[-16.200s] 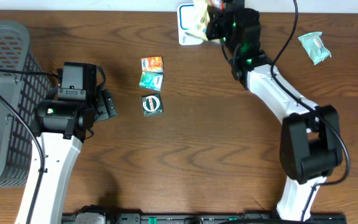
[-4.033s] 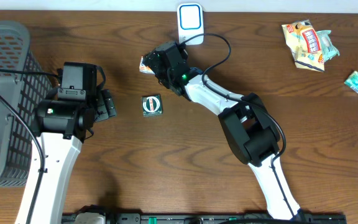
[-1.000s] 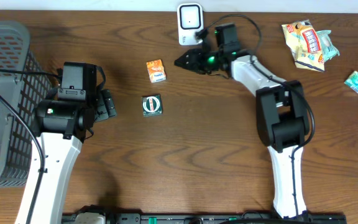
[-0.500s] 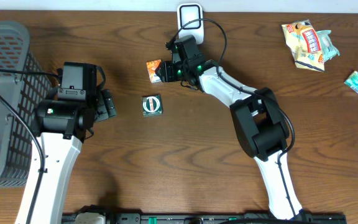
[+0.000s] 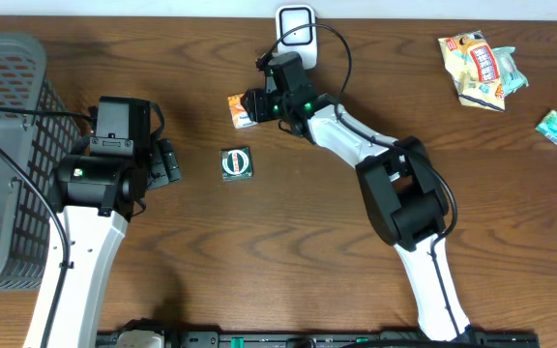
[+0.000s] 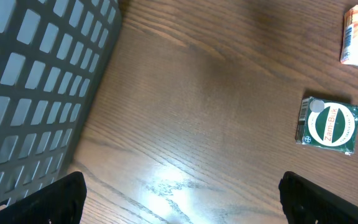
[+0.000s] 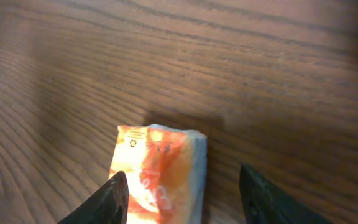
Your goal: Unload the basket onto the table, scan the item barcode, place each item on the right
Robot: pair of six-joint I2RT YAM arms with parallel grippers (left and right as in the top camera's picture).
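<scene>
An orange packet (image 5: 239, 109) lies flat on the wooden table, left of the white scanner (image 5: 296, 27). My right gripper (image 5: 256, 103) hovers right over it. In the right wrist view the orange packet (image 7: 157, 174) sits between the open jaws of the right gripper (image 7: 182, 180), close to the left fingertip (image 7: 107, 199), with a gap of bare wood before the right one. My left gripper (image 5: 167, 162) stays wide open at the left, holding nothing. In its own view the left gripper (image 6: 182, 199) frames bare table between the grey basket and the green pack.
A green square pack (image 5: 236, 163) lies between the arms and shows in the left wrist view as the green pack (image 6: 329, 123). A grey mesh basket (image 5: 3, 145) fills the left edge. Crumpled snack bags (image 5: 477, 68) and a teal packet (image 5: 556, 128) lie far right.
My right arm has swung left from beside the scanner to above the orange packet, then settled there. The left arm has not moved.
</scene>
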